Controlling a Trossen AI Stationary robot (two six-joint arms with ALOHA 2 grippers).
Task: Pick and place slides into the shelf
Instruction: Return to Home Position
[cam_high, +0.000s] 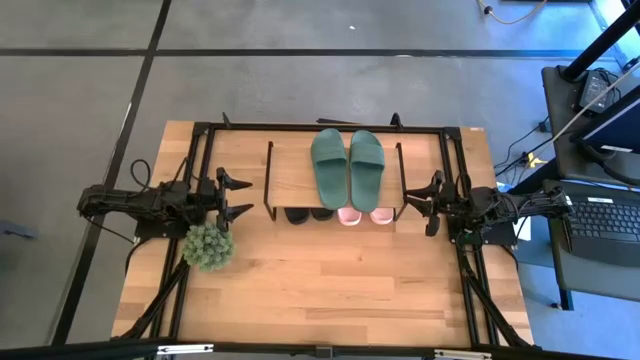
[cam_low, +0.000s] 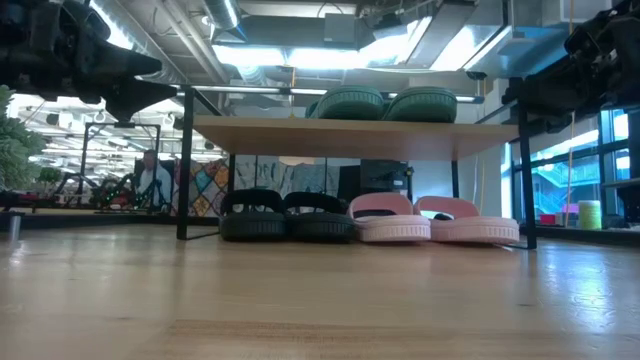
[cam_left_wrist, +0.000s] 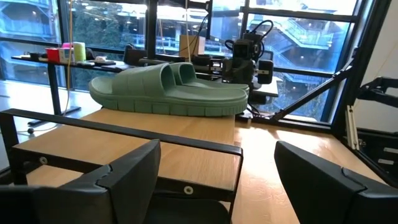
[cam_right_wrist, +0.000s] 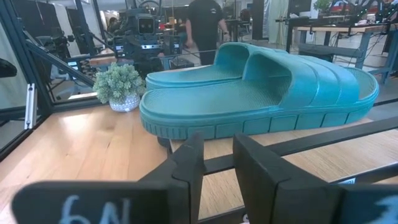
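Observation:
The shelf (cam_high: 290, 175) stands at the table's far middle, a light top board on thin black legs. The dark green slides (cam_high: 347, 165) lie side by side on the board, soles down; they also show in the left wrist view (cam_left_wrist: 171, 90) and the right wrist view (cam_right_wrist: 261, 90). Under the board, the black slides (cam_low: 285, 215) and pink slides (cam_low: 435, 220) rest on the table. My left gripper (cam_high: 238, 197) hovers left of the shelf, wide open and empty. My right gripper (cam_high: 432, 203) hovers right of it, with a narrow empty gap (cam_right_wrist: 217, 149).
A small potted plant (cam_high: 208, 245) stands on the table just near of my left gripper. Black frame rails (cam_high: 470, 280) run along both table sides. Bare wood (cam_high: 330, 290) stretches across the near half. A person (cam_right_wrist: 205, 25) stands in the room beyond.

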